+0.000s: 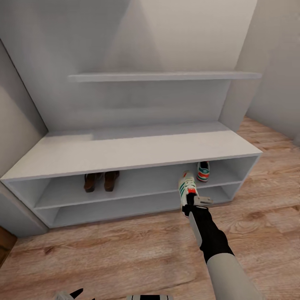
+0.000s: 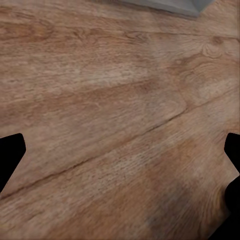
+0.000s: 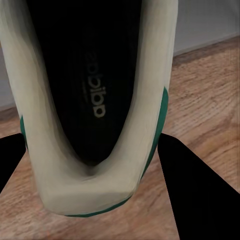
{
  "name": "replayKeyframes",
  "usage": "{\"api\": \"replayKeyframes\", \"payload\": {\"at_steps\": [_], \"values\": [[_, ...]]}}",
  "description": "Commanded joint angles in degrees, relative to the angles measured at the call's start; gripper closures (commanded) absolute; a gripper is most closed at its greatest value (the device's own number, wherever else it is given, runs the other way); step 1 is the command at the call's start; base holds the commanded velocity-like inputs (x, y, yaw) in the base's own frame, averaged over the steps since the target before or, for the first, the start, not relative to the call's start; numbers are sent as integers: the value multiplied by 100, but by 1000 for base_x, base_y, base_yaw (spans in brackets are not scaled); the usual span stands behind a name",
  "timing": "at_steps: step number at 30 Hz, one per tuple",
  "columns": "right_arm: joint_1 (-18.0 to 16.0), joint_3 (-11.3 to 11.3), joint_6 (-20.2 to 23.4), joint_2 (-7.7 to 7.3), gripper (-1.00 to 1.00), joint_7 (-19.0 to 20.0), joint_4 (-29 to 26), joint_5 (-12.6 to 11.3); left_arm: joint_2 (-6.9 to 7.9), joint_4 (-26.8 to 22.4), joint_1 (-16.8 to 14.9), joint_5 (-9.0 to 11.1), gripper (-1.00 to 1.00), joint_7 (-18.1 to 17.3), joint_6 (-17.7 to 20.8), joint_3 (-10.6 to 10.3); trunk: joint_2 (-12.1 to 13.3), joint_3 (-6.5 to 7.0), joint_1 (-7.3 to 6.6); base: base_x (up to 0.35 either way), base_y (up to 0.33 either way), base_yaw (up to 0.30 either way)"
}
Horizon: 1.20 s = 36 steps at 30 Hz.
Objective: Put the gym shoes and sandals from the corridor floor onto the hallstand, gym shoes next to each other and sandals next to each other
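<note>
right pincer (image 1: 189,203) is clamped on the heel end of one gym shoe (image 1: 186,186), holding it in the air just in front of the hallstand (image 1: 125,152), at the level of the upper of its two open shelves and toward that shelf's right part. the shoe points toe-first at the shelf opening, tilted slightly up, its green side stripes and red-orange patch near the pincer. in the right wrist view the same shoe (image 3: 95,100) is seen from behind, dark insole with lettering facing the camera, a black finger (image 3: 197,190) on either side of the heel

second gym shoe (image 1: 203,171) already sits inside the upper shelf, near its right end, heel facing outward, just beyond and to the right of the held one; the two are close but apart

two sandals (image 1: 101,181) stand side by side in the same upper shelf, left of the middle, well apart from the sneakers. the lower shelf looks bare from here

left pincer (image 2: 120,165) hangs low over the corridor floor (image 2: 110,115), its dark fingers spread wide with only wood plank between them; a grey corner of furniture (image 2: 165,6) shows at the edge of that view. in the head view the corridor floor (image 1: 125,250) runs along the front of the hallstand
</note>
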Motion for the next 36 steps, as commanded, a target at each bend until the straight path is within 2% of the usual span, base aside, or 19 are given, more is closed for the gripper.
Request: {"api": "replayKeyframes", "payload": {"at_steps": [1,8,18,26,36], "values": [[-3,-12,35,6,100,4,-7,36,0,6,-3,4,-100,-19,-29,9,-2,-5,-1,21,20,-43],[-3,-12,35,6,100,4,-7,36,2,6,3,6,-100,-23,-36,18,-2,-5,-1,19,12,-14],[-3,-13,35,6,100,4,-7,36,9,6,7,5,-100,-25,-38,62,-2,-5,-1,188,140,-1],[-3,-13,35,6,100,4,-7,36,6,6,14,7,-100,-29,-39,69,-2,-5,-1,64,30,0],[-3,-19,35,6,100,4,-7,37,-7,6,14,8,-100,-24,-31,45,-2,-5,-1,269,-52,0]]}}
